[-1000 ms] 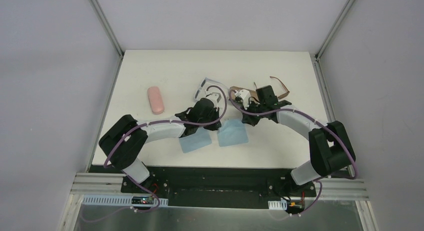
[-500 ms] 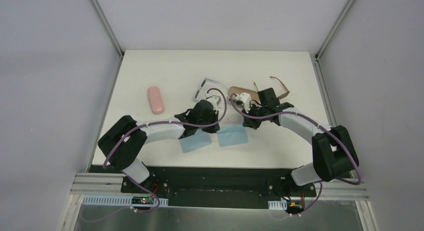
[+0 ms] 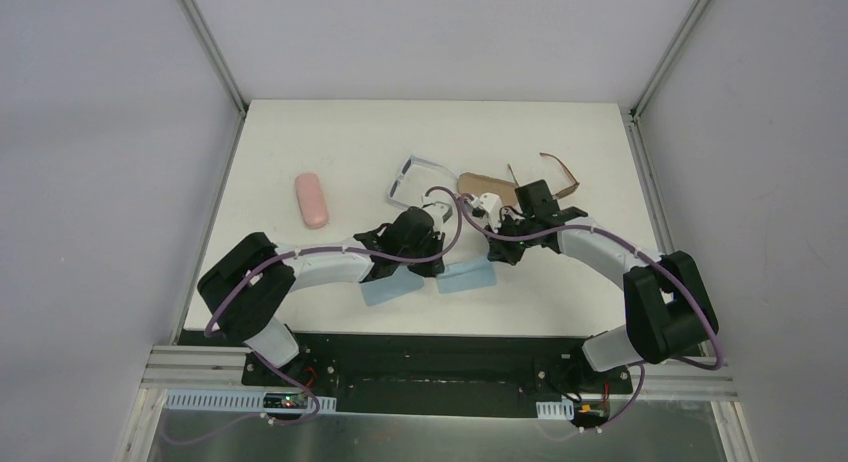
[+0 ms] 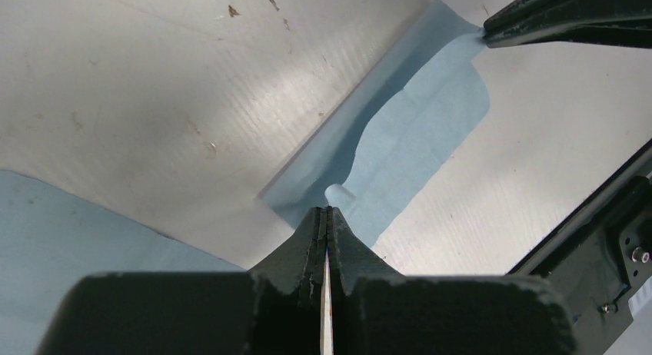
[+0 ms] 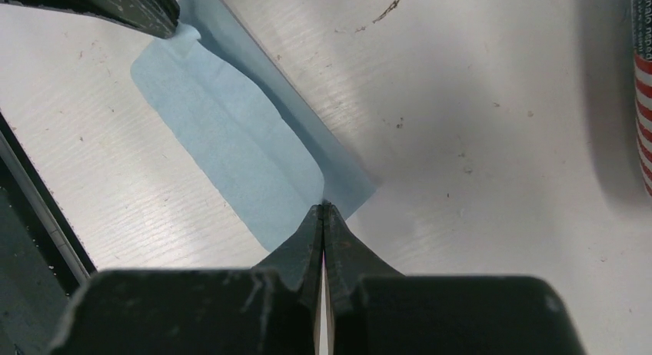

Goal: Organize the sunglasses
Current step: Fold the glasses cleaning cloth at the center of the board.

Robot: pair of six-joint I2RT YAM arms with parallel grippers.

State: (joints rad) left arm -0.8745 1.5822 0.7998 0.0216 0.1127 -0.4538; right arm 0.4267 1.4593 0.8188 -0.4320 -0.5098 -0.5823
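Sunglasses lie toward 12 o'clock on the worktop (image 3: 330, 142): the pale pair (image 3: 402, 182) has its front running 7 to 1 o'clock; the brown pair (image 3: 560, 166) sits at its 3 o'clock. The left jaws and the right jaws each pinch a corner of one blue cloth (image 3: 470, 276).

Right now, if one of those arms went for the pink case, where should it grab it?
Probably across the middle of the pink case, coming straight down from above. It lies flat as a long, rounded oblong, so its two long sides offer a narrow span to close on, and bare table shows all around it.
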